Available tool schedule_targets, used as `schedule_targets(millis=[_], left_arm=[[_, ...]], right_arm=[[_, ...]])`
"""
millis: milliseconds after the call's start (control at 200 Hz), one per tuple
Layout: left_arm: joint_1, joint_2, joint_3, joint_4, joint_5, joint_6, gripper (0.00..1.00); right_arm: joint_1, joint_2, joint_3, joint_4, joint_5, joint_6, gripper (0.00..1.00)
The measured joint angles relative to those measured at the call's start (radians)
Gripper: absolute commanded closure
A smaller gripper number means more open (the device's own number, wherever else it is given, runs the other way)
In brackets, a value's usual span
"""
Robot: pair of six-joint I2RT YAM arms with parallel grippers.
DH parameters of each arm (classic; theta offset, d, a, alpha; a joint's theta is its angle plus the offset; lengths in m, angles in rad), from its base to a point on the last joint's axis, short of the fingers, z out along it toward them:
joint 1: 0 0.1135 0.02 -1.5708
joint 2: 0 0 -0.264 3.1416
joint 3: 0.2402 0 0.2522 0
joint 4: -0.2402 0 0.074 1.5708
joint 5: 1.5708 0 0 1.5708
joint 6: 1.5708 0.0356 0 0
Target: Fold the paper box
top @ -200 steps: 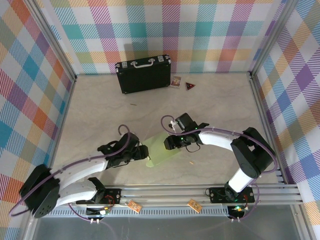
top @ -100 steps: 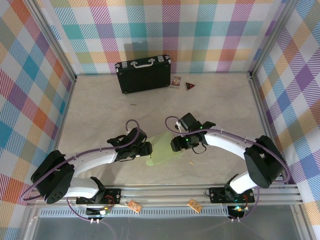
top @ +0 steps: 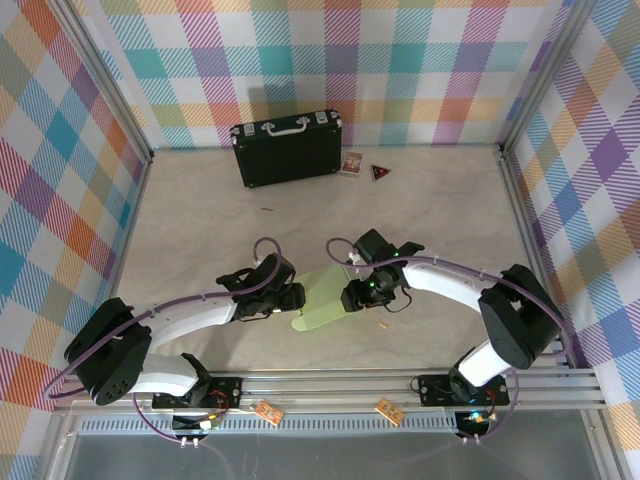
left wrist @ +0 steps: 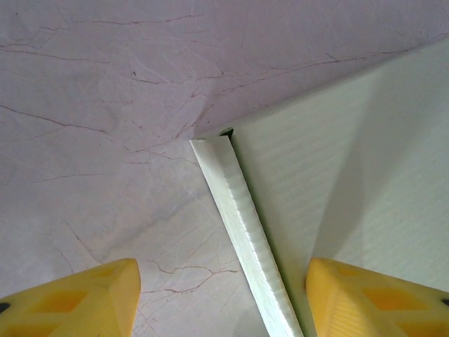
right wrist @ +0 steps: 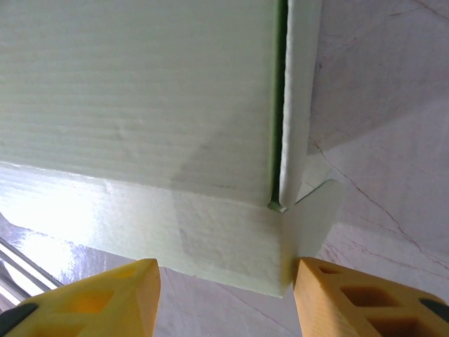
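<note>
The pale light-green thin card paper box point(top: 322, 302) is lying flat, low in the middle of the overhead view. The left gripper point(top: 288, 298) and right gripper point(top: 352, 295) are flanking it, jaws standing apart around its flap edges. Each should be pinching squarely at the crease.

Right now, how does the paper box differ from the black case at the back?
The paper box is pale green thin card; the black case is dark and hard-sided with a metal handle. The paper box lies mostly flat near the arms; the black case stands on edge by the back wall. The paper box looks the smaller of the two. Both rest on the same table.
</note>
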Motion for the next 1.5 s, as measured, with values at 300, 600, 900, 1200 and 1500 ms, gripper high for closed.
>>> schedule_targets(millis=[300,600,900,1200,1500], left_arm=[[0.000,0.013,0.011,-0.001,0.001,0.000,0.37],[0.001,0.031,0.042,-0.039,0.005,0.008,0.37],[0.001,0.058,0.063,-0.047,0.019,0.024,0.38],[0.001,0.097,0.105,-0.081,0.020,0.058,0.40],[0.001,0.108,0.111,-0.072,0.026,0.061,0.41]], right_arm=[[0.000,0.024,0.003,-0.006,-0.016,0.004,0.61],[-0.001,0.024,0.038,-0.050,-0.033,0.008,0.67],[-0.005,0.031,0.055,-0.084,-0.055,0.019,0.71],[-0.014,0.100,0.142,-0.180,-0.069,0.013,0.69],[-0.014,0.122,0.142,-0.169,-0.058,0.007,0.68]])
